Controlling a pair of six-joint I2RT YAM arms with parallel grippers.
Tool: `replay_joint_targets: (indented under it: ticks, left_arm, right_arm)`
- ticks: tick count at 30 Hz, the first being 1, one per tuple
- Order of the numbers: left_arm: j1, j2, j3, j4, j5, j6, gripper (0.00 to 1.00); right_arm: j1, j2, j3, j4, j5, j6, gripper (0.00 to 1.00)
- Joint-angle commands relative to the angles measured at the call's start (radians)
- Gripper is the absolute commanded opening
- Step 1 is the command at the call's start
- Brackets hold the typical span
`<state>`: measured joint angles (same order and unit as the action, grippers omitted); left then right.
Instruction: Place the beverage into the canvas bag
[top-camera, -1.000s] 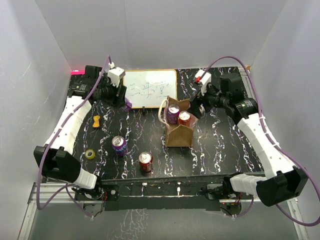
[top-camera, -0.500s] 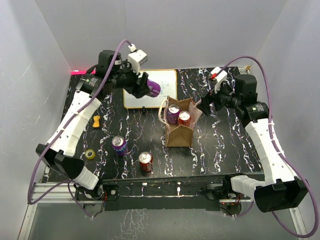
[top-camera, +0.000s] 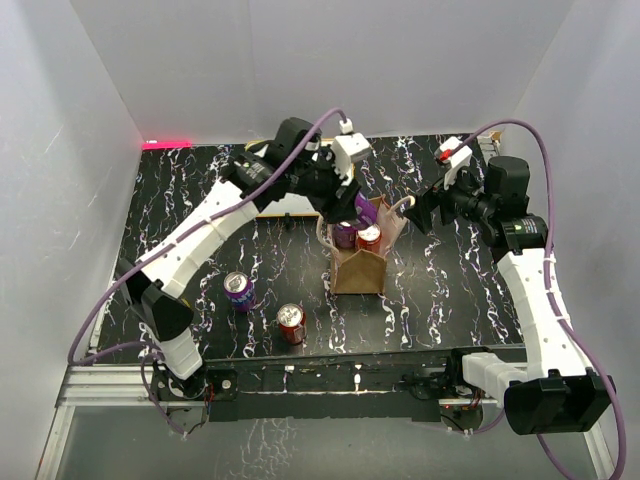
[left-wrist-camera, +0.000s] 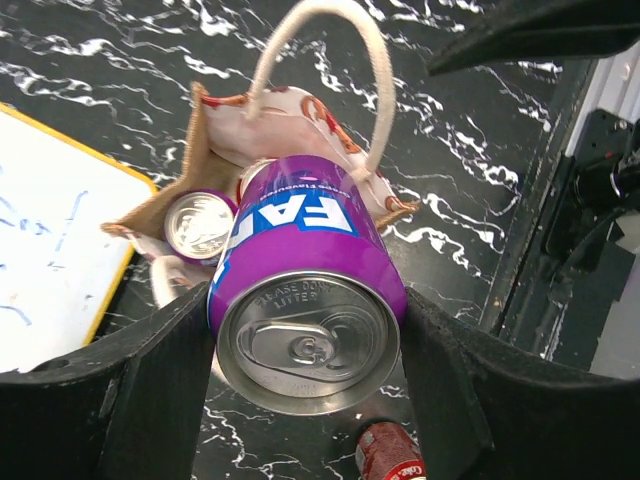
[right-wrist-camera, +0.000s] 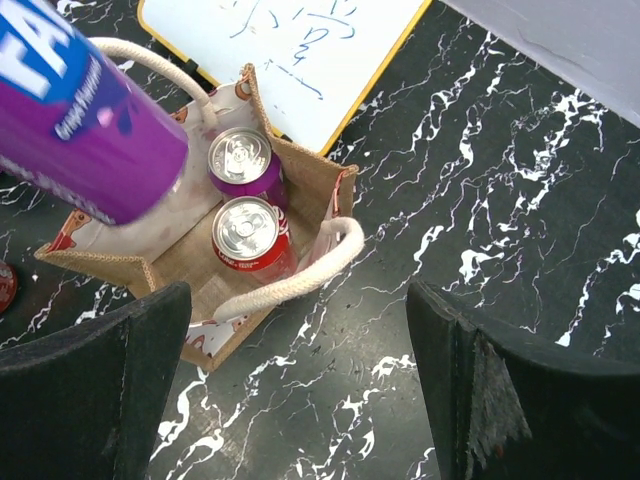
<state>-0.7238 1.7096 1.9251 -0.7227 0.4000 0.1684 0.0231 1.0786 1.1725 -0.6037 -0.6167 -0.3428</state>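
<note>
Left arm (top-camera: 200, 235) extended to centre, left gripper (top-camera: 352, 200) clamped on can (left-wrist-camera: 305, 300) — right arm (top-camera: 535, 290) elbow-up, right gripper (top-camera: 420, 211) spread wide.

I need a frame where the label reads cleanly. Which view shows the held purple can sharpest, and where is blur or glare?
Left wrist: the purple can is crisp, lid lettering legible, slight sheen on its top. Right wrist: that can is smeared, the two cans in the bag are sharp. Top external: even light, a red glow at the back left, can too small to read.
</note>
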Motion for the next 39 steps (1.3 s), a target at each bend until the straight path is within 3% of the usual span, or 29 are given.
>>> replay_joint_targets:
  ticks: [1,21,39]
  left_arm:
    - [-0.031,-0.012,0.019,0.029,-0.009,0.028,0.0]
    - [-0.047,0.124,0.01,-0.066,-0.115,0.04,0.0]
    - [-0.057,0.161,0.044,-0.154,-0.121,0.068,0.0]
  right_arm:
    - [-0.009,-0.034,-0.01,0.069,-0.029,0.011,0.92]
    - [-0.018,-0.049,-0.033,0.077,-0.065,0.024,0.93]
    - [-0.019,-0.047,-0.048,0.084,-0.066,0.022,0.94]
